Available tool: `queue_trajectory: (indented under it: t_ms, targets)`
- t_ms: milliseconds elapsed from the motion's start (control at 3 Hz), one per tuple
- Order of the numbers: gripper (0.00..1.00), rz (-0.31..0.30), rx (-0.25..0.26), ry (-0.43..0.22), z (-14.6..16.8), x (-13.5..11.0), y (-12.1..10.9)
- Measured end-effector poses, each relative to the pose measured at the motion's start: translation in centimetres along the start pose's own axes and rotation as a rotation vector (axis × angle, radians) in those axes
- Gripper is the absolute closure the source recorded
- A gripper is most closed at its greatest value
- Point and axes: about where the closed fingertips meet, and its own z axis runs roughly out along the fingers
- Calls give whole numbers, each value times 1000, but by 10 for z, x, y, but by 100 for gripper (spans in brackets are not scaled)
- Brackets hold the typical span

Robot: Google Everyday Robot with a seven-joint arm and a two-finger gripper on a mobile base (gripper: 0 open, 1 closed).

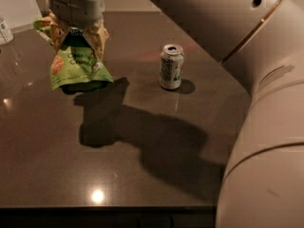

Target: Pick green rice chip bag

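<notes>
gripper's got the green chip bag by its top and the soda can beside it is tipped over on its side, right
Not quite. The gripper is shut on the top of the green rice chip bag, and the soda can is beside it, but the camera view shows the can standing upright on the table, not tipped over.

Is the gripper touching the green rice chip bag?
Touching. The camera view shows the gripper, upper left above the table, with its fingers pinching the top of the green rice chip bag.
</notes>
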Motion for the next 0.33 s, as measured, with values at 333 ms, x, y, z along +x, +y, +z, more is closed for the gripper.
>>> queue_trajectory:
  t_ms: [333]
  targets:
    - [100, 0, 2, 2, 0, 0, -1]
